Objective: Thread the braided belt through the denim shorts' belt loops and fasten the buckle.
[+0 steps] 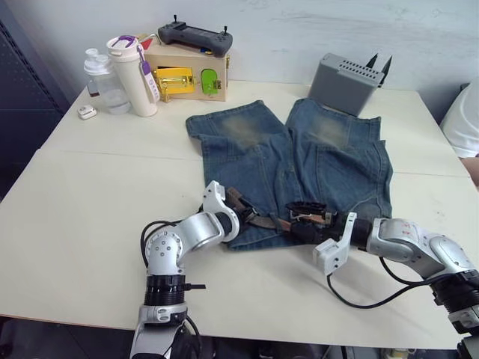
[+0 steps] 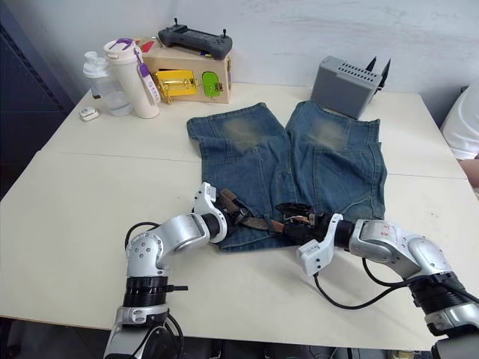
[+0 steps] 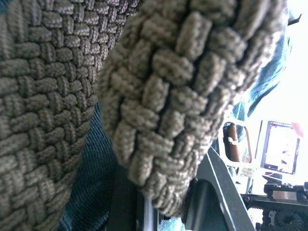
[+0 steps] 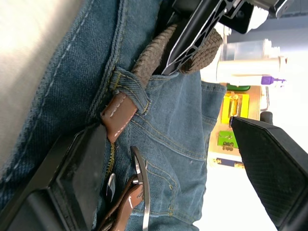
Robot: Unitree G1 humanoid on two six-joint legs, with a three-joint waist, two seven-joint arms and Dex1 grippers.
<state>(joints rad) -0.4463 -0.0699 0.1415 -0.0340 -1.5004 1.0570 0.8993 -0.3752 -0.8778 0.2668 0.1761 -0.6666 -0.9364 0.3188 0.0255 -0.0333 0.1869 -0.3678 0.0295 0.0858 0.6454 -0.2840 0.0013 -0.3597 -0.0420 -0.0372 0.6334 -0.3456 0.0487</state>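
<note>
Threading is underway, not finished. The braided belt (image 1: 258, 219) lies along the waistband of the denim shorts (image 1: 299, 161), on the edge nearest the robot. In the right wrist view its tan tip (image 4: 117, 117) pokes out from under one of the belt loops (image 4: 130, 87), so at least that loop is threaded; how many others are, I can't tell. The buckle (image 4: 143, 190) sits just beside the tip, apart from it, prong not engaged. Fastening is left.

Belt's long axis runs along the waistband, across the robot's front. Tan tip points toward the buckle, near the fly. Shorts' legs point away from the robot, toward the grey box (image 1: 346, 82).

Left gripper (image 1: 241, 207) is at the waistband's left end, clamped on the belt: woven strap sits right between its fingers (image 4: 192, 31). Right gripper (image 1: 303, 218) hovers at the buckle, jaws spread wide, grasping nothing.
</note>
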